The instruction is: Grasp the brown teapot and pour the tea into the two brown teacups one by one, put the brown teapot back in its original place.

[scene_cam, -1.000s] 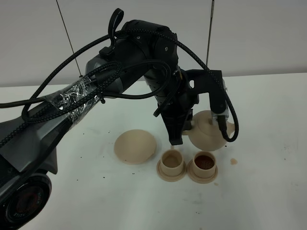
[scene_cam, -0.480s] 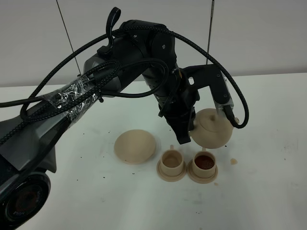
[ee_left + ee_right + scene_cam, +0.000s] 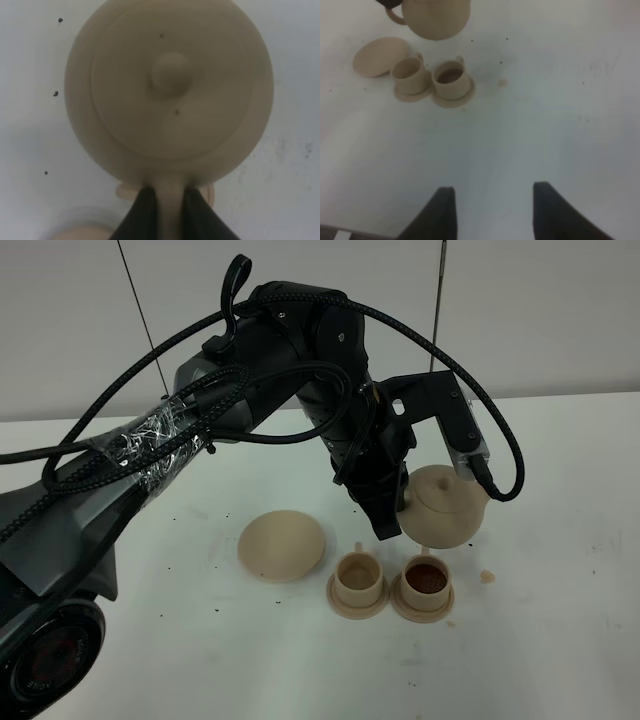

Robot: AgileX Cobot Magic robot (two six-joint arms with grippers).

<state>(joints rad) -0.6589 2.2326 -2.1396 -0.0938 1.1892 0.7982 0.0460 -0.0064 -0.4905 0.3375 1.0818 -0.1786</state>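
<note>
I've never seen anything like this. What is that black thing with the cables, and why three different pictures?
The black thing is a robot arm, one of two. The wide picture comes from a camera mounted high over the white table. The other two come from small cameras on each arm's wrist. The left gripper, a two-fingered clamp, pinches the handle of a tan teapot, held in the air near two small cups on saucers. One cup holds dark tea; the other cup looks empty. A larger bare saucer lies beside them. The right gripper is open and holds nothing.
</note>
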